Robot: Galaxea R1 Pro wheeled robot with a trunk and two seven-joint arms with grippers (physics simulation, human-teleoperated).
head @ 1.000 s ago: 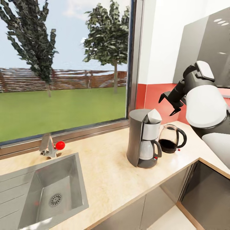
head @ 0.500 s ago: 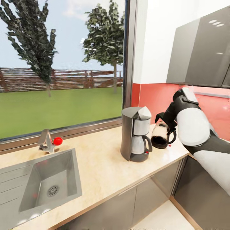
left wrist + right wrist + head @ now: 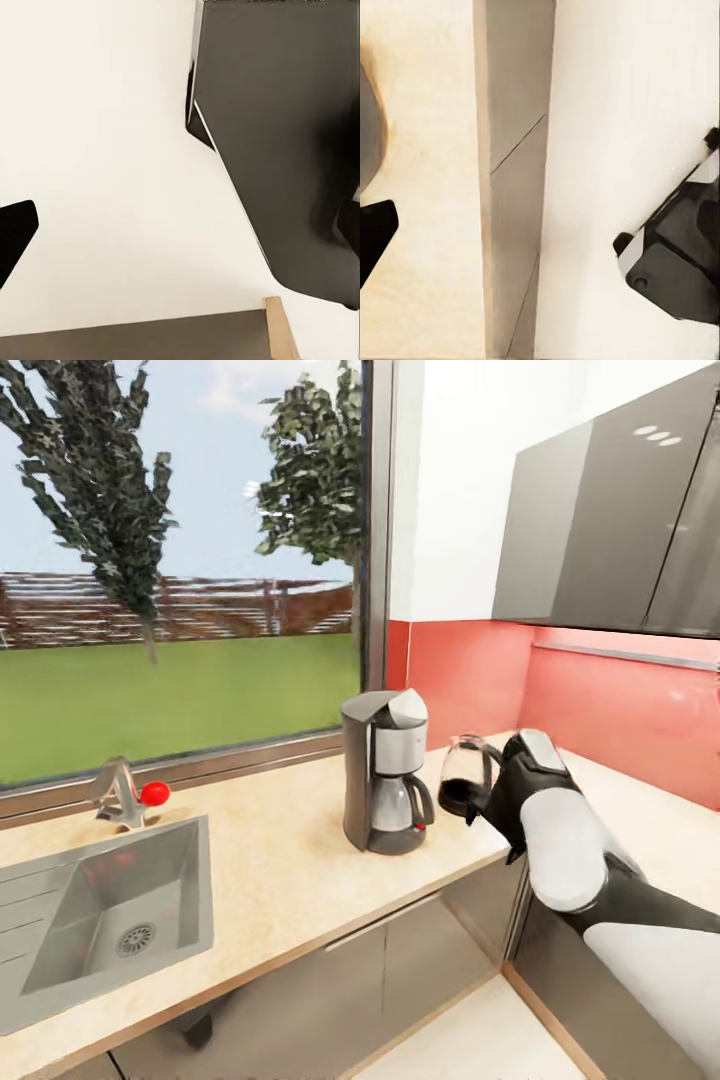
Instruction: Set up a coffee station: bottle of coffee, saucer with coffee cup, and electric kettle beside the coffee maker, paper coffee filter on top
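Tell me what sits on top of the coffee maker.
A white paper filter sits atop the coffee maker, leaning against its raised lid. Whatever lies beneath the filter is hidden.

One coffee maker with one paper filter on top, one kettle, one sink, one faucet, all on one counter.

Bright, even daylight is admitted through the window; beside it, soft glare is seen on the cabinet. Wrist views are rendered slightly blurred.
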